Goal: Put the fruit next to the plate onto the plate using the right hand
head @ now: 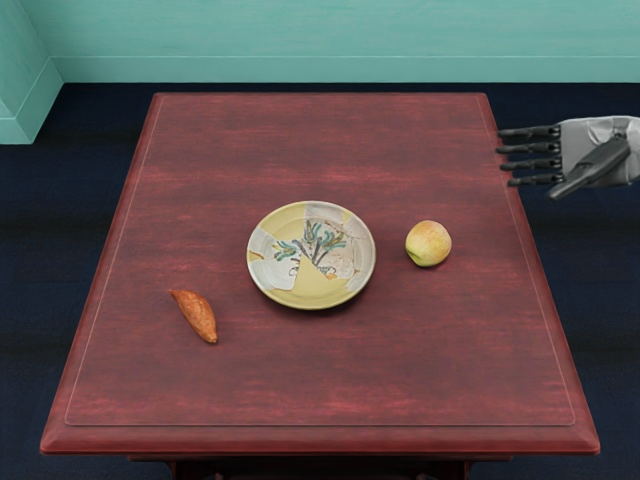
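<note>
- Hovering beyond the table's (320, 385) far right edge: right hand (590, 152), fingers (525, 148) straight and released, holding nothing.
- Opening step, by judgement: reaching, no grasp yet.
- Resting just right of the plate (300, 302), well apart from the hand: apple (428, 243).
- Needed next: lowering over the apple, closing around it.
- Left of the plate: sweet potato (195, 315), best left alone.
- No readable writing or brand; only painted leaves on the plate.

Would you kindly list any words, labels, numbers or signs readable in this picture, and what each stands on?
None: no text is readable anywhere.
The plate shows only a painted plant motif, no letters.
The fruit, the sweet potato, the table and the right hand bear no labels or marks.
</note>
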Controlling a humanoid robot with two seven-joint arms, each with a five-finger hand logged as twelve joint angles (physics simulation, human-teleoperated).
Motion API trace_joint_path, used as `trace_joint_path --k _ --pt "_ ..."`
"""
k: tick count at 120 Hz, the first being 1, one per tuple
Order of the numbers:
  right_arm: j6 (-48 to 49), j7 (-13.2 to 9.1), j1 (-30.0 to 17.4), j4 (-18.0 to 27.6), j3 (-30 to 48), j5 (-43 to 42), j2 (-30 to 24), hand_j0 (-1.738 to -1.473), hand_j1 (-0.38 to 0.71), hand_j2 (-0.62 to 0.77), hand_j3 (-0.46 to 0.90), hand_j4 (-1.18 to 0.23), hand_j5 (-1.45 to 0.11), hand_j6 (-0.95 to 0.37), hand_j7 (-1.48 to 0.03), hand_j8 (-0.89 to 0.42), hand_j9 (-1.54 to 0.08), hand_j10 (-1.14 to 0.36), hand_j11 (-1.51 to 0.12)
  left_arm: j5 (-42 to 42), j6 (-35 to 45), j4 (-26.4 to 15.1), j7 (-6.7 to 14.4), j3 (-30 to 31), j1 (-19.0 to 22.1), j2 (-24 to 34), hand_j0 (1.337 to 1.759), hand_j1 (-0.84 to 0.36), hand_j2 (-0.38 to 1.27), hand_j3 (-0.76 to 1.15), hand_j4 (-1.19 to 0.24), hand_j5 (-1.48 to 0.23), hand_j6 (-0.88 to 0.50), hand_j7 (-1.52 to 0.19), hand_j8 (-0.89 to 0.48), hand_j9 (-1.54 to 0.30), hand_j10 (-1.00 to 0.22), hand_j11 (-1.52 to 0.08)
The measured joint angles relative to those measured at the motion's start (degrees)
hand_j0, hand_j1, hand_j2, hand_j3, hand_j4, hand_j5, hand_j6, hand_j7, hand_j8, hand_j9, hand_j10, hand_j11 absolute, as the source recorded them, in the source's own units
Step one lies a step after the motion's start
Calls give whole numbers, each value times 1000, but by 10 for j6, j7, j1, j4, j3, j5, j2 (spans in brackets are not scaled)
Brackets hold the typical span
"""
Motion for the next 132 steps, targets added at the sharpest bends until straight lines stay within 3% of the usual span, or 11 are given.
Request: trace_joint_path --k 19,27,42,53,64,79,87,132 --pt "0 0 -7 -4 6 0 -2 -1658 -349 -1 0 0 0 3 0 2 0 1 0 0 0 -1 0 1 0 0 1658 338 2 0 -10 -12 -10 -12 -10 -12 -10 -12" --pt "0 0 9 4 6 -39 -2 -1658 -349 -1 0 0 0 3 0 2 0 2 0 0 0 -1 0 1 -7 0 1658 338 2 0 -10 -12 -10 -12 -10 -12 -10 -12" --pt "0 0 96 90 -10 -172 -10 -1658 -349 -1 0 0 0 2 0 1 0 1 0 0 0 1 0 0 -7 0 1658 338 2 0 -10 -12 -10 -12 -10 -12 -10 -12" --pt "0 0 188 146 -86 -227 -1 -1658 -349 0 0 -1 0 1 0 1 0 0 0 0 0 1 0 0 -3 0 1658 338 2 0 -10 -12 -10 -12 -10 -12 -9 -12" --pt "0 0 270 173 -169 -264 29 -1658 -349 -1 0 -1 0 -1 0 -1 0 0 0 0 0 2 0 0 7 0 1658 338 2 0 -10 -12 -10 -12 -10 -12 -10 -12" --pt "0 0 321 194 -219 -326 63 -1658 -349 -1 0 -2 0 -2 0 -2 0 -1 0 0 0 2 0 -2 7 0 1658 338 2 0 -10 -12 -10 -12 -10 -12 -10 -12" --pt "-10 0 324 207 -228 -357 78 -1658 -349 -1 0 -2 0 -2 0 -2 0 -1 0 0 0 2 0 -1 6 0 1658 338 2 0 -10 -12 -10 -12 -10 -12 -10 -12" --pt "-188 0 243 217 -239 -538 159 -1658 -314 -6 0 -32 -38 -33 -38 -32 -38 -31 -38 0 0 1 0 0 3 0 1658 338 2 0 -10 -12 -10 -12 -10 -12 -10 -12"
